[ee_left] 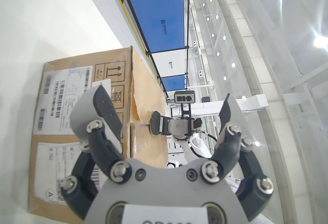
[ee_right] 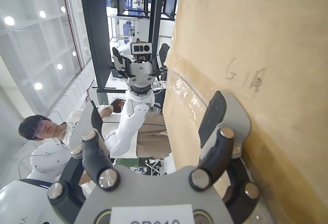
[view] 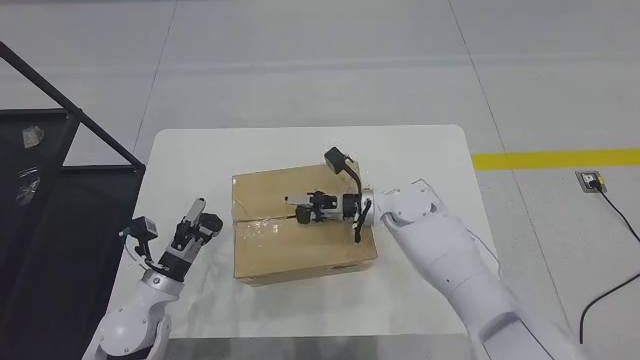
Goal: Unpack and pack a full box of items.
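Observation:
A closed cardboard box (view: 300, 225) with a taped centre seam stands in the middle of the white table (view: 420, 155). My right gripper (view: 300, 208) lies over the box top near the seam, open, with nothing between its fingers. In the right wrist view that gripper (ee_right: 153, 120) has one finger (ee_right: 214, 114) resting against the box top (ee_right: 243, 30). My left gripper (view: 196, 222) is to the left of the box, apart from it, tilted up and open. In the left wrist view this gripper (ee_left: 166, 109) faces the labelled side of the box (ee_left: 64, 97).
A black frame with dark mesh (view: 40, 160) stands off the table's left edge. A cable and socket (view: 590, 182) lie on the floor to the right. Bare table surface surrounds the box on every side.

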Controlling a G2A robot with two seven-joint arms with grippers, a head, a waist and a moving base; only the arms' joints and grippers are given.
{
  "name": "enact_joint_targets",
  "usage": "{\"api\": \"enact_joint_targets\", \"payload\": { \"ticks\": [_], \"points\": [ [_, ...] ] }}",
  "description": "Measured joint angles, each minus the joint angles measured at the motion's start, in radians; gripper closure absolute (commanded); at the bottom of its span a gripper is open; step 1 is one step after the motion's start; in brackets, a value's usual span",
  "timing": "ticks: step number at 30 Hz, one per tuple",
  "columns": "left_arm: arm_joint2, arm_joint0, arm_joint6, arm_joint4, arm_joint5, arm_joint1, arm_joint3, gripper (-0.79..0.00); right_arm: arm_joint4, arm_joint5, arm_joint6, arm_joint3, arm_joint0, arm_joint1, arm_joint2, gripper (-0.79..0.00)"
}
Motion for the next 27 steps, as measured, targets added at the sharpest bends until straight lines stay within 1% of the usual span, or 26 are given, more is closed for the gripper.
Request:
{"api": "enact_joint_targets", "payload": {
  "ticks": [5,9,13,15,18,22,24,27],
  "points": [
    [-0.001,-0.004,-0.001,-0.003,0.003,0.0,0.002,-0.785,-0.05,0.053,-0.022,-0.133,-0.072,0.057,0.071,-0.785],
    [-0.002,-0.009,-0.004,-0.001,0.005,0.0,0.004,-0.785,-0.087,0.102,-0.008,-0.303,-0.17,0.107,0.148,-0.785],
    [-0.002,-0.013,-0.006,0.002,0.005,-0.001,0.006,-0.785,-0.131,0.168,-0.003,-0.473,-0.27,0.147,0.22,-0.785],
    [-0.001,-0.015,-0.008,0.003,0.005,-0.001,0.006,-0.785,-0.166,0.21,-0.029,-0.551,-0.318,0.164,0.255,-0.785],
    [-0.001,-0.015,-0.009,0.004,0.005,-0.001,0.007,-0.785,-0.217,0.273,-0.087,-0.637,-0.372,0.181,0.295,-0.785],
    [-0.002,-0.014,-0.006,0.004,0.001,-0.001,0.008,-0.785,-0.285,0.357,-0.182,-0.699,-0.411,0.193,0.325,-0.785],
    [-0.004,-0.012,-0.006,0.002,-0.001,-0.001,0.009,-0.785,-0.294,0.381,-0.204,-0.718,-0.424,0.196,0.332,-0.785],
    [-0.008,-0.011,-0.007,-0.001,-0.002,-0.001,0.011,-0.785,-0.295,0.387,-0.213,-0.739,-0.44,0.203,0.35,-0.785]
  ]
}}
